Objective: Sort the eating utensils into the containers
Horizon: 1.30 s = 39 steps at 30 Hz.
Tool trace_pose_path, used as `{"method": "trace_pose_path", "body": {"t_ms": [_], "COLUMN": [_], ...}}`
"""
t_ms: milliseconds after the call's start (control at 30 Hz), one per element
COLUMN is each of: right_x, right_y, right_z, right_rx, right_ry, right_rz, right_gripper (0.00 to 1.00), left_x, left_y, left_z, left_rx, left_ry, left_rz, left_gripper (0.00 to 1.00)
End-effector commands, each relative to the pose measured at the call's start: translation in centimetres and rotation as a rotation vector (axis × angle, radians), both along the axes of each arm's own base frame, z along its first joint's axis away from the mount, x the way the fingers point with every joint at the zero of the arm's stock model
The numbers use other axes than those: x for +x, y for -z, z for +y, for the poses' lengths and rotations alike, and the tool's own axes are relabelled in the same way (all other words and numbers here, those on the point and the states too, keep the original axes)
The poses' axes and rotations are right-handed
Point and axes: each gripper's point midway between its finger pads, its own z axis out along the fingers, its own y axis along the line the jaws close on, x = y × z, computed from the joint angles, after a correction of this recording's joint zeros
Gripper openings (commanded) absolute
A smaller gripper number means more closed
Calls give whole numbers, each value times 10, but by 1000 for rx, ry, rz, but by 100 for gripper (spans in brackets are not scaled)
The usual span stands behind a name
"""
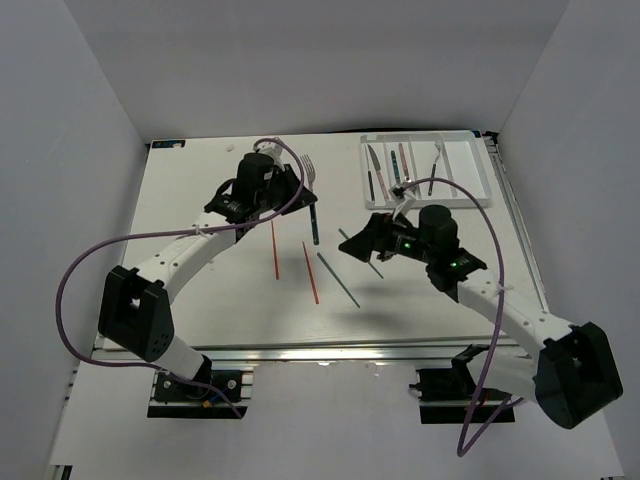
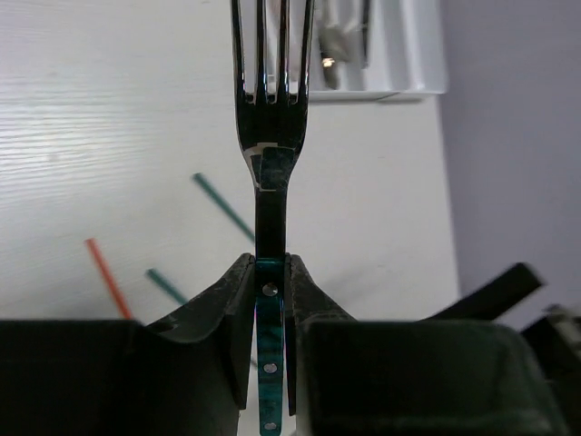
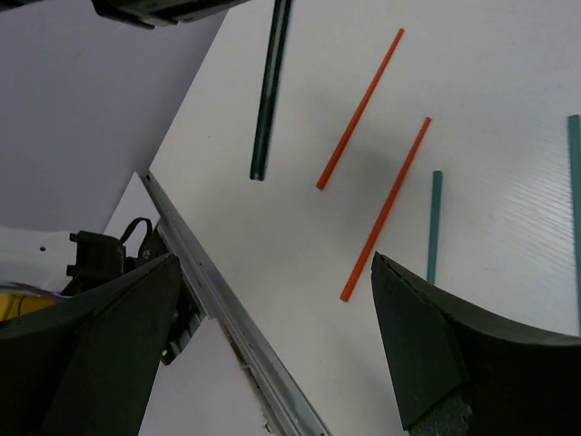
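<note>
Plain pale walls [image 1: 90,120] close in a white surface [image 1: 220,305], and from where I stand the flat white tray [image 1: 470,172] sits at its far right corner, its long narrow compartments running away from the arms. A few slim pieces [image 1: 385,165] lie lengthwise in the tray's left and middle compartments, while the rightmost one looks bare. The left pincer [image 2: 270,272] is clamped on a fork [image 2: 270,136], its two fingers pressed against either side of the teal riveted handle just below the neck, with the silver tines pointing away toward the tray. In the overhead view the fork sits near the middle of the far half of the surface, well left of the tray; I cannot tell whether it clears the surface. The right pincer [image 3: 272,263] is spread wide and grips nothing, hovering above the surface between the fork and the tray. Loose on the surface in front of the arms lie two red chopsticks [image 1: 311,272], roughly parallel and near each other, and just to their right two teal chopsticks [image 1: 339,280], one of them partly hidden under the right pincer.
</note>
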Motion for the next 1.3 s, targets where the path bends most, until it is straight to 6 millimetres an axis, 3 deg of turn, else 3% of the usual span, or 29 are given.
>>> {"method": "trace_pose_path", "body": {"t_ms": [0, 133, 167, 200, 267, 400, 467, 500, 533, 567, 633, 667, 700, 733, 767, 800, 833, 867, 900, 933, 967, 1000, 1100, 1133, 1167, 1233, 1267], "right_x": [15, 33, 44, 47, 54, 64, 63, 63, 64, 65, 67, 75, 86, 97, 106, 124, 142, 149, 170, 191, 201, 215, 262, 273, 300, 312, 328], "right_y": [-35, -32, -44, -31, -38, -24, -23, -22, -22, -25, -21, -21, -17, -12, -4, 2, -7, 21, 27, 13, 41, 46, 57, 62, 62, 71, 73], "right_z": [21, 33, 35, 40, 47, 63, 69, 72, 71, 69, 61, 51, 37, 21, 10, -18, -34, -53, -90, -108, -124, -149, -179, -181, -182, -191, -190], "right_rx": [65, 2, -4, -44, -54, -90, -88, -91, -95, -99, -132, -165, -218, -281, -325, -382, -412, -501, -564, -590, -665, -700, -793, -805, -822, -878, -886], "right_ry": [24, 82, 115, 108, 101, 75, 42, 30, 32, 40, 73, 127, 162, 216, 238, 291, 343, 360, 442, 506, 517, 565, 601, 594, 596, 605, 611], "right_rz": [-123, -150, -176, -144, -163, -146, -142, -144, -149, -163, -174, -186, -207, -186, -170, -163, -170, -79, -60, -73, 5, 34, 93, 99, 74, 106, 93], "right_gripper": [89, 89, 89, 88, 88, 81, 53, 35, 10, 0, 0, 0, 0, 0, 0, 0, 0, 0, 0, 0, 0, 0, 0, 0, 0, 0, 0], "left_x": [-10, -18, -21, -22, -25, -29, -30, -28, -27, -23, -12, -14, 3, 8, 3, 8, 3, -8, -12, -19, -27, -31, -48, -53, -60, -66, -67], "left_y": [-39, -47, -48, -48, -48, -47, -46, -46, -47, -40, -55, -43, -47, -74, -71, -82, -86, -99, -101, -86, -90, -81, -38, -28, -9, 2, 10], "left_z": [-37, -50, -55, -57, -62, -68, -71, -72, -71, -64, -52, -37, -9, 13, 41, 79, 99, 118, 132, 140, 146, 150, 171, 179, 186, 190, 185], "left_rx": [-232, -273, -276, -275, -276, -287, -292, -290, -279, -237, -159, -69, 38, 98, 200, 296, 359, 383, 424, 499, 504, 537, 688, 730, 778, 786, 771], "left_ry": [77, 100, 113, 117, 129, 146, 149, 147, 143, 101, 48, 5, -140, -222, -306, -470, -522, -565, -599, -570, -564, -548, -523, -534, -528, -522, -494], "left_rz": [-29, -26, -25, -23, -19, -13, -8, -9, -18, 0, -54, -13, -58, -124, -104, -157, -177, -209, -229, -227, -247, -245, -199, -185, -156, -146, -144], "left_gripper": [0, 0, 0, 0, 0, 0, 0, 0, 0, 16, 54, 86, 98, 98, 98, 98, 98, 98, 98, 98, 98, 98, 98, 98, 98, 98, 98]}}
